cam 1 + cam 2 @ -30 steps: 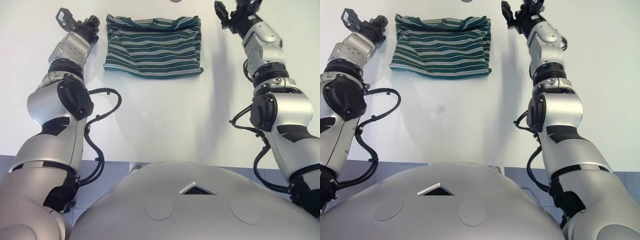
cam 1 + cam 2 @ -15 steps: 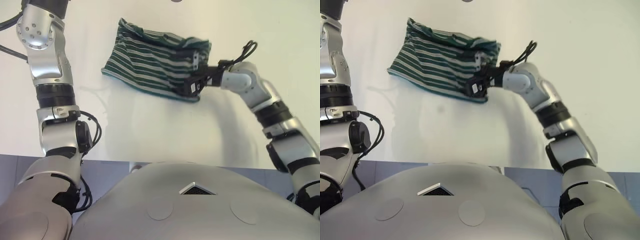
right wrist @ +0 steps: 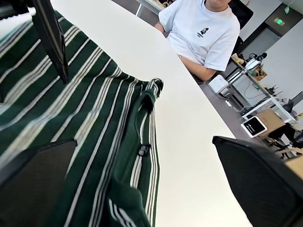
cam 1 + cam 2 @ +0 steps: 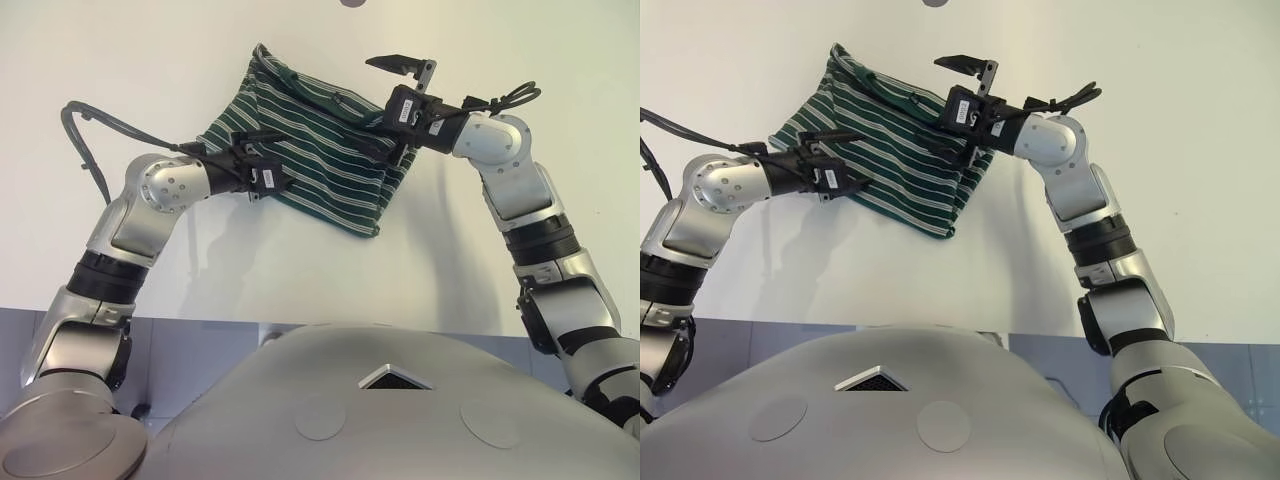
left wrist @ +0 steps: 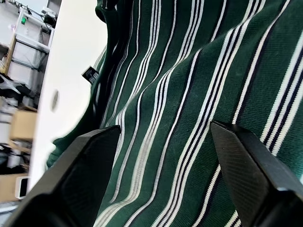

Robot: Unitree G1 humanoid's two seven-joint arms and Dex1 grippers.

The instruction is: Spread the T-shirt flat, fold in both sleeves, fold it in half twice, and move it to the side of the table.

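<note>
The dark green cotton T-shirt with thin white stripes (image 4: 310, 150) lies folded into a compact four-sided packet on the far half of the flat white table (image 4: 300, 290). In the head views the packet is skewed. Its long axis and its stripes run diagonally from the far left corner down to the near right corner. The neckline edge is on the far side, away from the robot. A small dark sewn-in tag (image 3: 141, 150) sits inside the neckline; its print cannot be read. The left gripper (image 4: 262, 160) hangs over the left part of the packet with its fingers partly open, holding nothing. The right gripper (image 4: 388, 105) is at the packet's right edge. Its fingers are spread wide, one over the cloth and one beyond its far edge, over bare table. Contact with the fabric cannot be determined. Each gripper body carries a small white sticker; the text is too small to read.
</note>
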